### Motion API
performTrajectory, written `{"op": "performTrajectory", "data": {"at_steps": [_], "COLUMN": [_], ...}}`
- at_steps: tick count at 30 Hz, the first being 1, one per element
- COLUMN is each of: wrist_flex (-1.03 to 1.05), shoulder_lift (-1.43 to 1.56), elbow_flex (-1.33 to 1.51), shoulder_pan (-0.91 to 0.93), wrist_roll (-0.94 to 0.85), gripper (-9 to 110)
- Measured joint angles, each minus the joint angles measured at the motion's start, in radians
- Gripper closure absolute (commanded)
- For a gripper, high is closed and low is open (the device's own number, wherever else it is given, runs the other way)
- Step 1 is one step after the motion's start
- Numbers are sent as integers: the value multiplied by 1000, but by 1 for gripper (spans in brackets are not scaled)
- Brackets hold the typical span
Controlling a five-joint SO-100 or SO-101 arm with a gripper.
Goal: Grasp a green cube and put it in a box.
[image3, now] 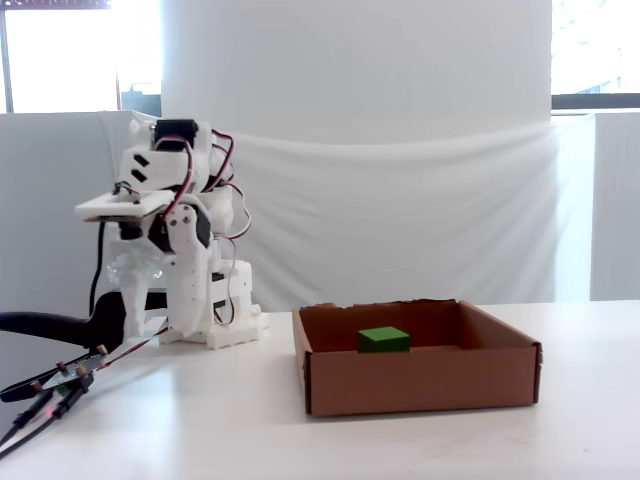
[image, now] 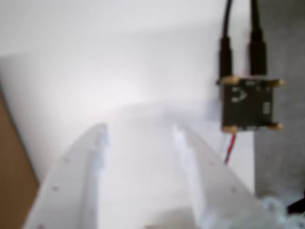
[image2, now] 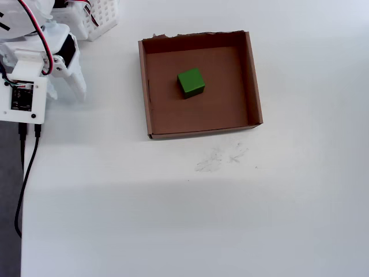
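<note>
The green cube point(image2: 191, 82) lies inside the box point(image2: 252, 86), a little above and left of its centre in the overhead view. In the fixed view the cube point(image3: 384, 340) shows over the box's front wall point(image3: 420, 380). My gripper point(image2: 63, 88) is well to the left of the box, folded back near the arm's base and pointing down at the table point(image3: 145, 310). In the wrist view its white fingers point(image: 139, 130) stand apart, open, with only bare white table between them. A brown strip of the box point(image: 12, 171) shows at the left edge of that view.
A small circuit board point(image2: 22, 98) with two black cables point(image2: 26, 167) lies left of the gripper, by the table's dark left edge. The arm's white lattice base point(image2: 104, 17) stands at the top. Red and black wires point(image3: 60, 385) trail off the arm.
</note>
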Motion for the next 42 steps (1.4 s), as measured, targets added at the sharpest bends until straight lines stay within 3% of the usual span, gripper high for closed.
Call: {"op": "performTrajectory", "data": {"at_steps": [10,27,42], "wrist_flex": [106,190,206], "shoulder_lift": [224,233,233], "elbow_flex": [175,184,184], "shoulder_pan": [38,-3,-35], "wrist_roll": [-58,-67,-5], "gripper": [86,85,92]}}
